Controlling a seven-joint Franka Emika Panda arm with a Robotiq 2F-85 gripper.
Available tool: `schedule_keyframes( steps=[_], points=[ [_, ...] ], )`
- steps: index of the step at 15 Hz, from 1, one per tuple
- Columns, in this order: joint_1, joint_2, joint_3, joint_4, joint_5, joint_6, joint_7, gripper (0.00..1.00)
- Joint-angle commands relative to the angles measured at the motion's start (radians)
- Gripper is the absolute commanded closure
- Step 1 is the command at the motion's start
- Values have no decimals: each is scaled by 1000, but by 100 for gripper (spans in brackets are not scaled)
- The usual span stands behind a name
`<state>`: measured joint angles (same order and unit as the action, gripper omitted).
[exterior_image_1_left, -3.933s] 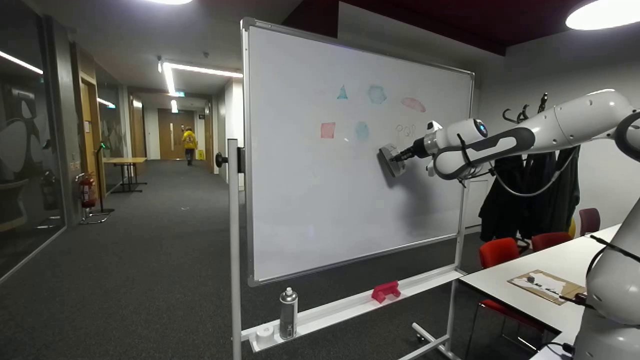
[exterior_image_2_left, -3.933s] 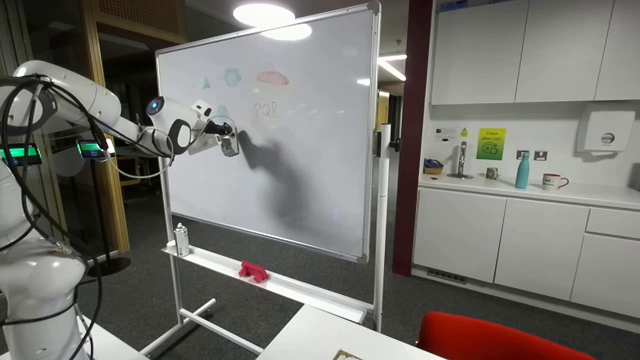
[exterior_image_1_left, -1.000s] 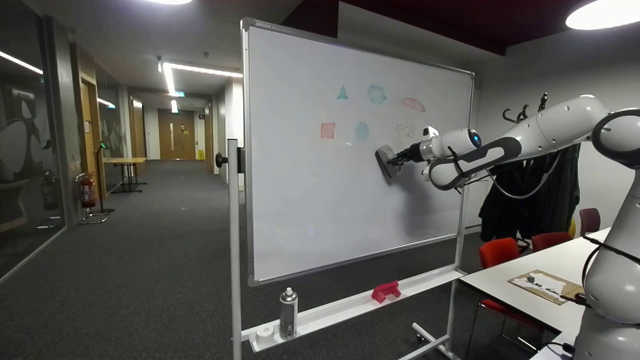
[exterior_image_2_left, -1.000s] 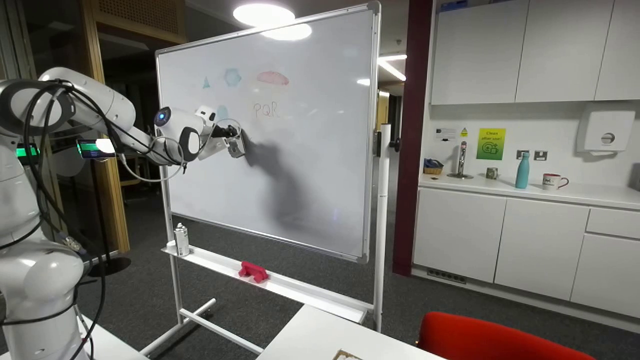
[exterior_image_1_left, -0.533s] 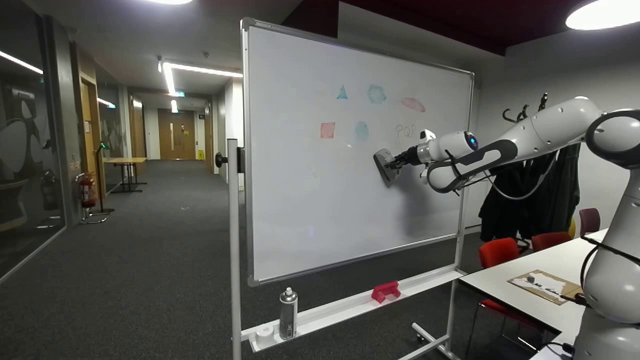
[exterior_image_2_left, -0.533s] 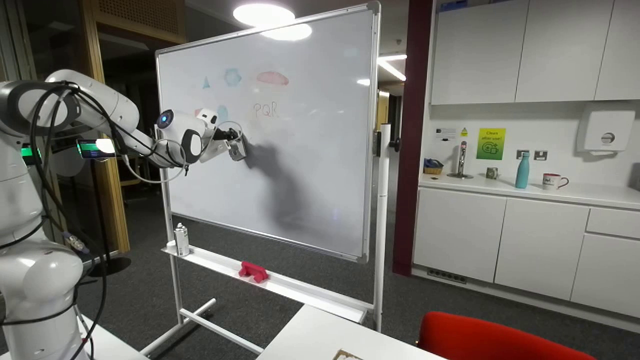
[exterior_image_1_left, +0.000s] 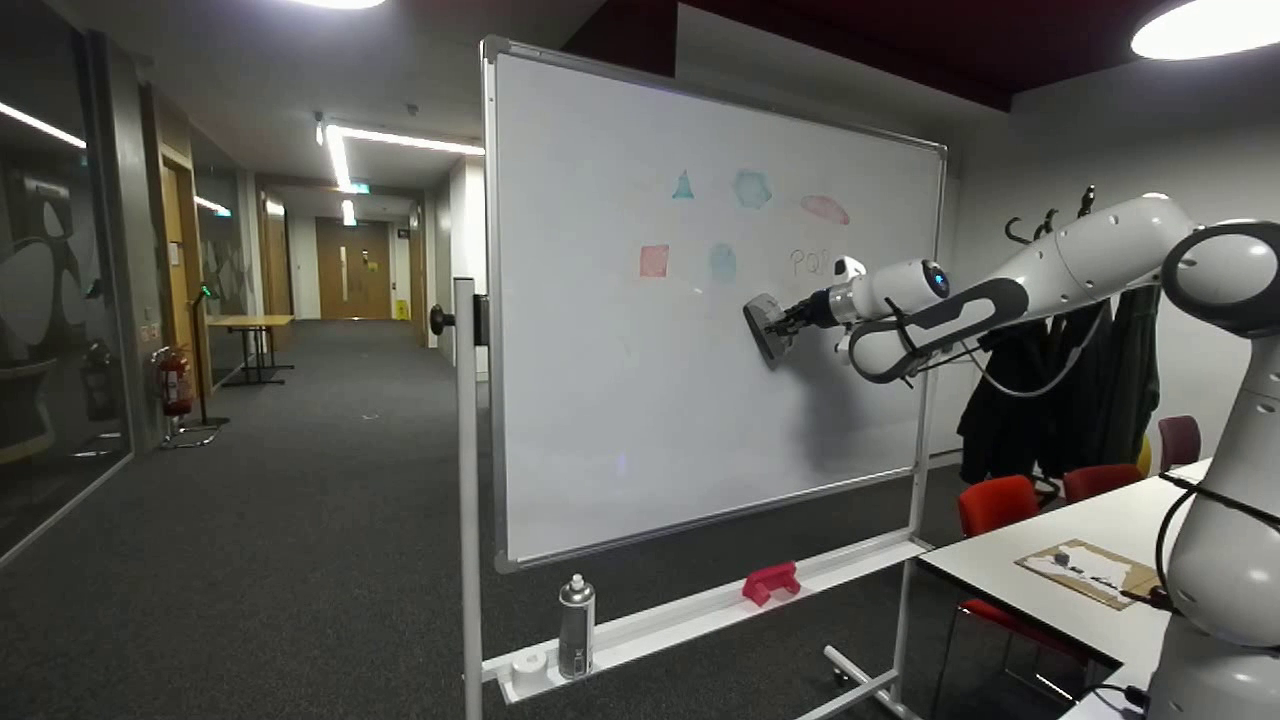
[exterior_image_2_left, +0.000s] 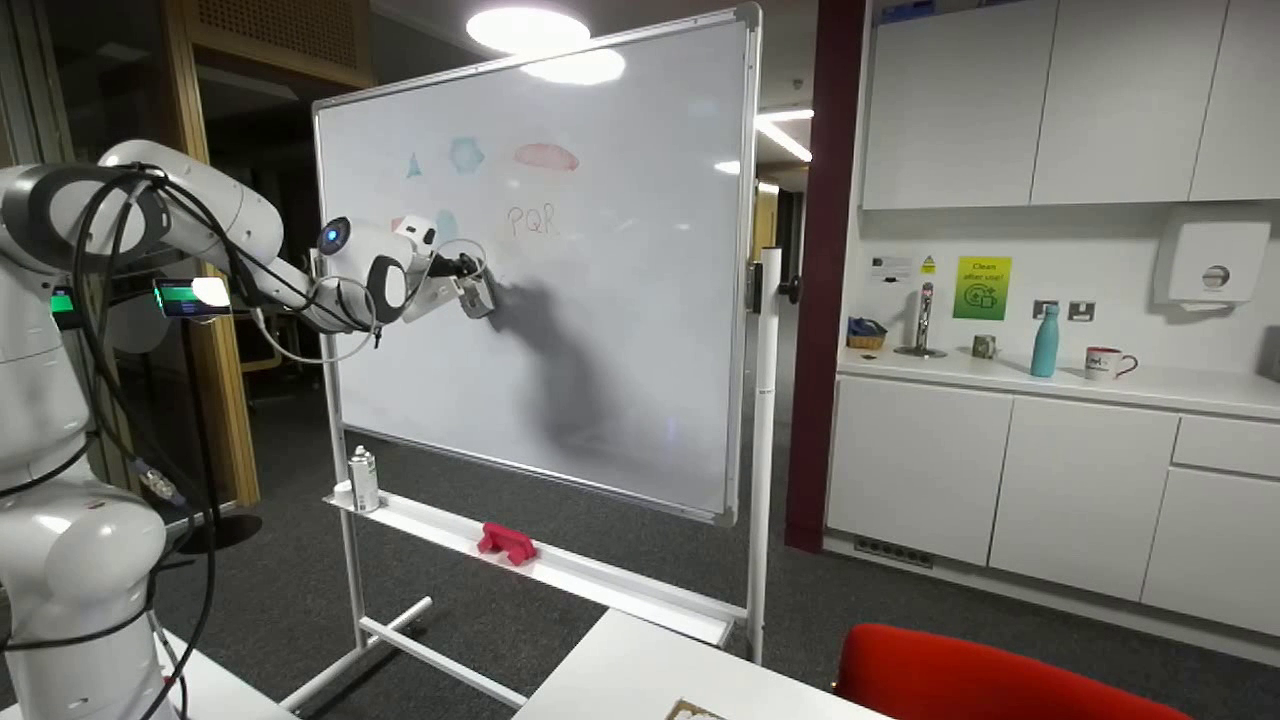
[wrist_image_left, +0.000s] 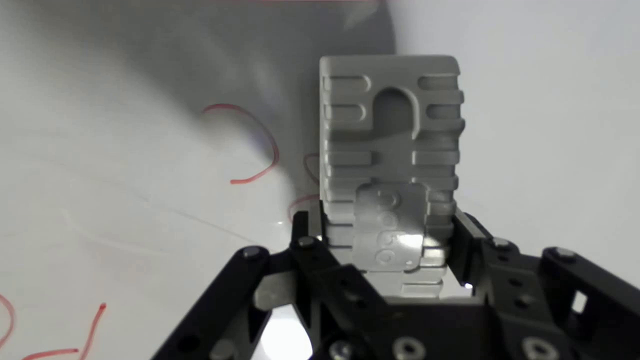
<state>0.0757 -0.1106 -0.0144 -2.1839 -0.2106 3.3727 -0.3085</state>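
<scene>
My gripper (exterior_image_1_left: 786, 322) is shut on a grey ribbed eraser (wrist_image_left: 392, 160), with one black finger on each side of it in the wrist view. The eraser also shows in both exterior views (exterior_image_1_left: 762, 328) (exterior_image_2_left: 477, 298), tilted and close against the whiteboard (exterior_image_1_left: 640, 420). Whether its whole face touches the board I cannot tell. Thin letters "PQR" (exterior_image_2_left: 532, 219) stand on the board just above the eraser. In the wrist view, red strokes (wrist_image_left: 274, 150) lie beside the eraser, some partly hidden behind it. Pale coloured shapes, such as a red square (exterior_image_1_left: 654, 261) and a blue hexagon (exterior_image_1_left: 752, 188), are nearby.
The board's lower ledge holds a red block-like piece (exterior_image_1_left: 771, 583), a spray can (exterior_image_1_left: 577, 628) and a white roll (exterior_image_1_left: 529, 668). A white table (exterior_image_1_left: 1090, 510) with a cardboard piece (exterior_image_1_left: 1090, 573) and red chairs (exterior_image_1_left: 998, 505) stand beside the arm.
The gripper and eraser have moved slightly sideways and a little down across the board, below the letters. The board has shifted very slightly. A person in yellow has left the corridor.
</scene>
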Motion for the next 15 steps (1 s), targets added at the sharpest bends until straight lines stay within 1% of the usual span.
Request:
schedule_keyframes(
  steps=[1, 7, 15],
  points=[
    [-26, 64, 12, 114, -21, -33, 14, 67],
    [-27, 75, 10, 149, -17, -79, 18, 67],
    [-36, 82, 2, 174, -7, -94, 27, 67]
  ],
)
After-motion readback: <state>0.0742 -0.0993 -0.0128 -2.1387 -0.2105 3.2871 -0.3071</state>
